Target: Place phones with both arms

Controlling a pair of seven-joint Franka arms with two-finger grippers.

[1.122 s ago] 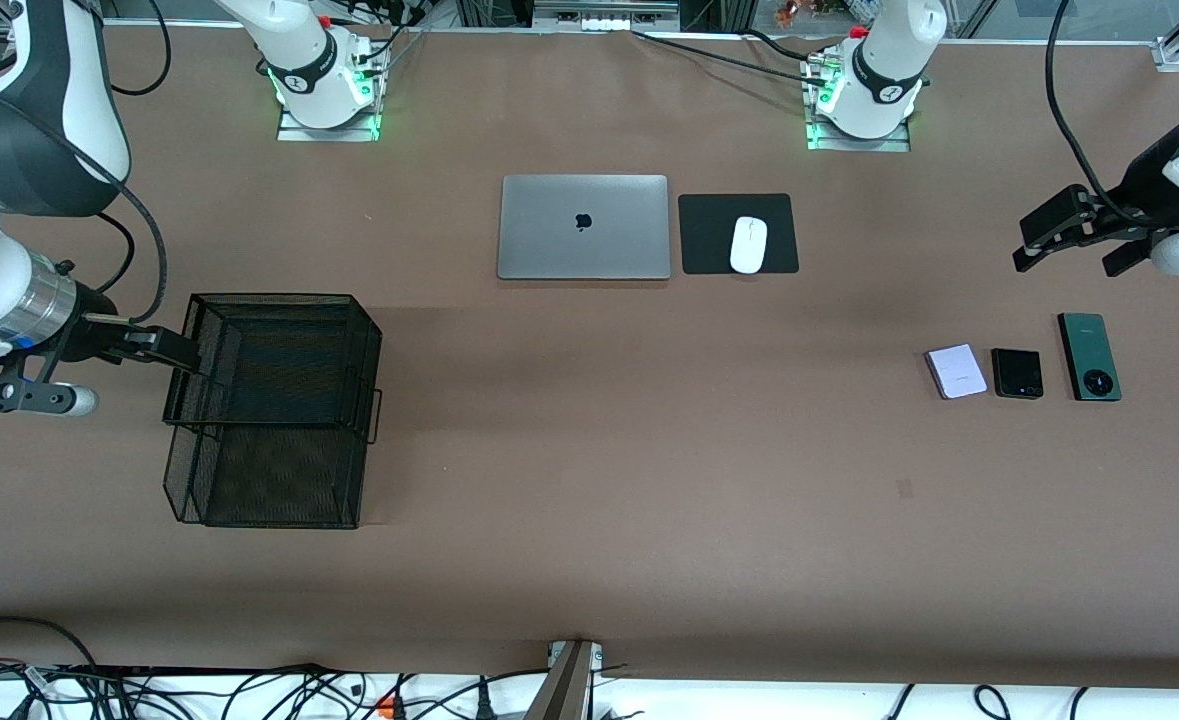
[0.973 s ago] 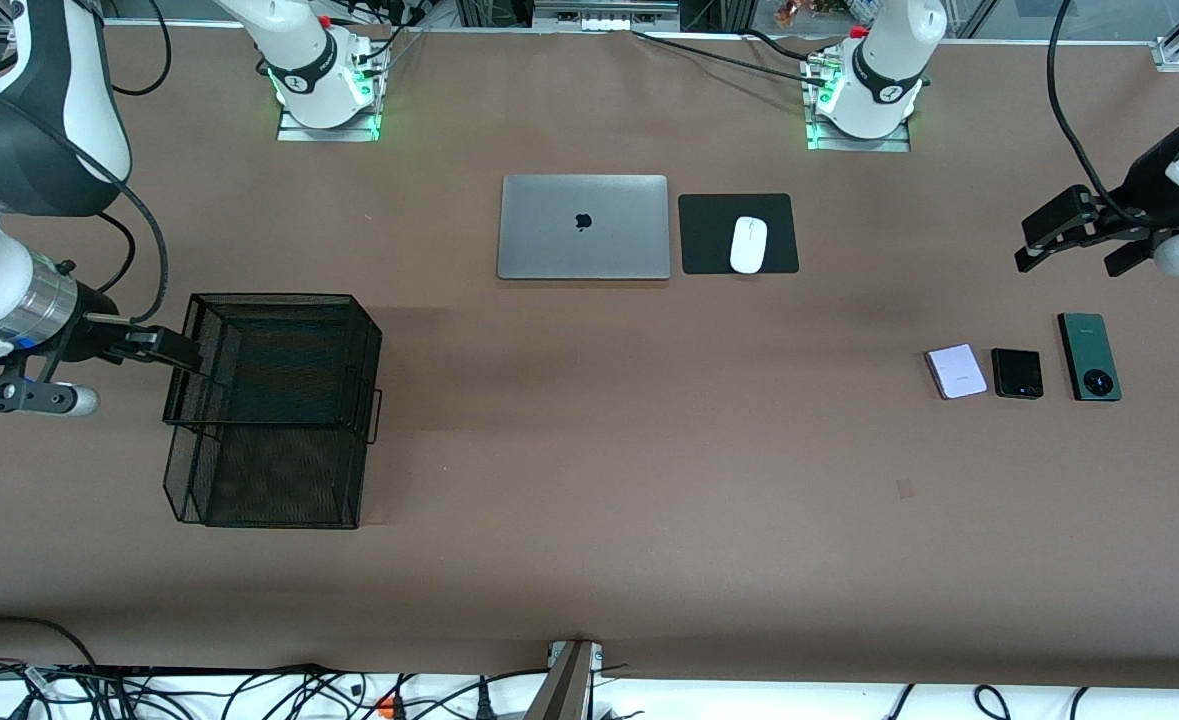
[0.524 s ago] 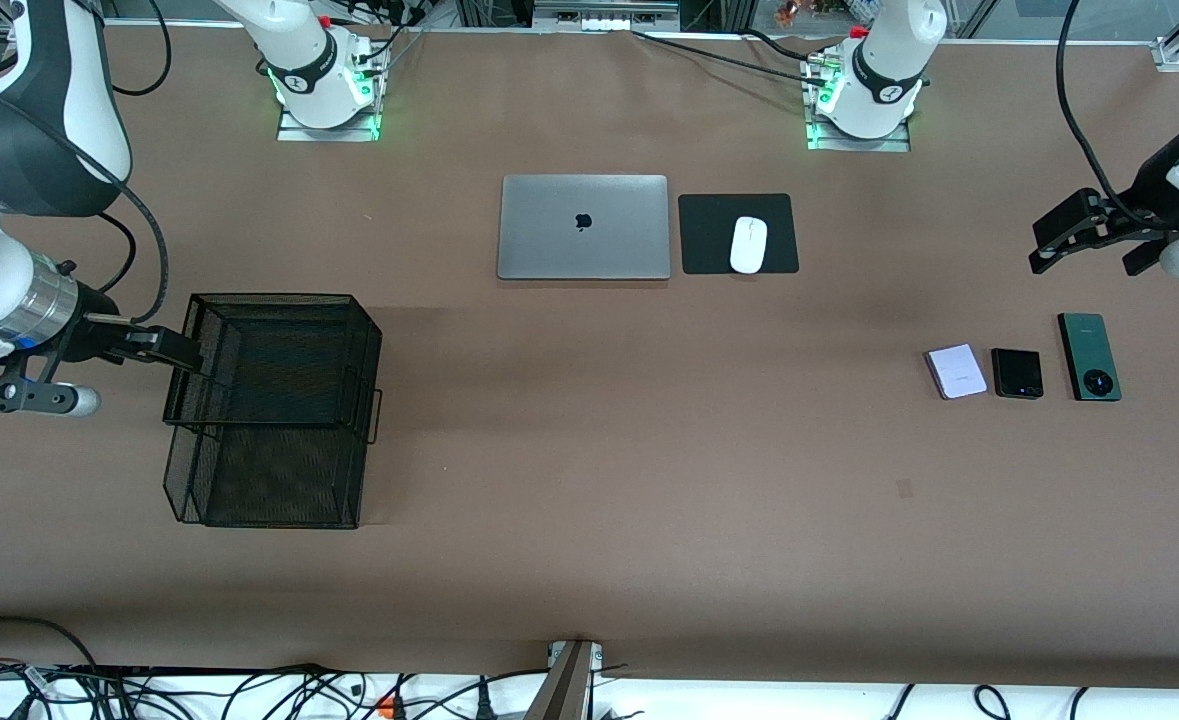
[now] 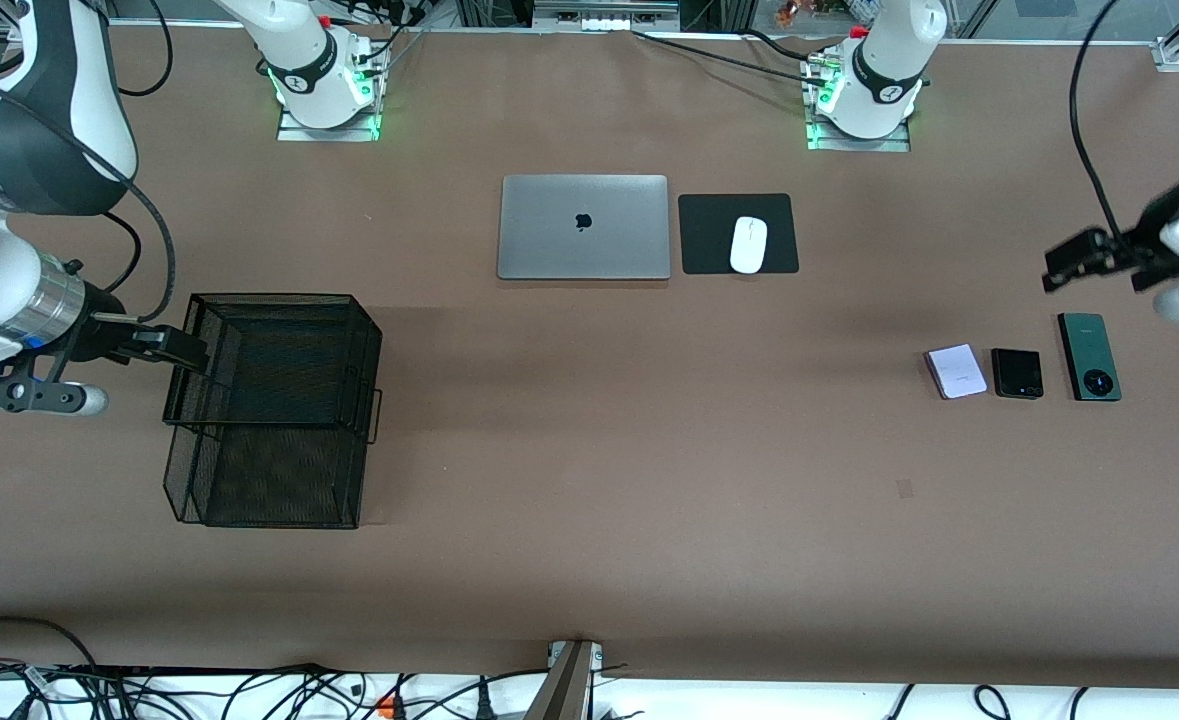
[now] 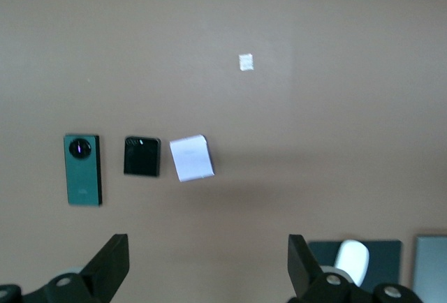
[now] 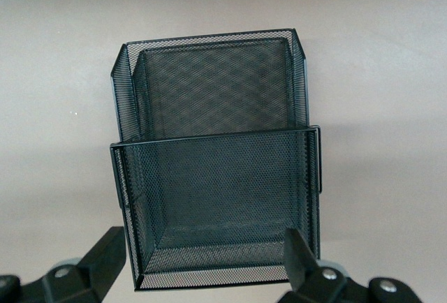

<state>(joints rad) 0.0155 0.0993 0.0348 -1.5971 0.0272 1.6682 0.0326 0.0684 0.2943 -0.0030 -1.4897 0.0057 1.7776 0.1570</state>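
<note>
Three phones lie untouched in a row toward my left arm's end of the table: a squarish pale lilac slab (image 4: 956, 371), a squarish black slab (image 4: 1017, 373), and a longer dark green slab (image 4: 1089, 356) with a camera ring. My left gripper (image 4: 1099, 262), fingers spread and empty, has shifted closer above them, so a first pickup seems imminent. My right gripper (image 4: 154, 349) waits spread at the black wire-mesh basket (image 4: 274, 410).
</note>
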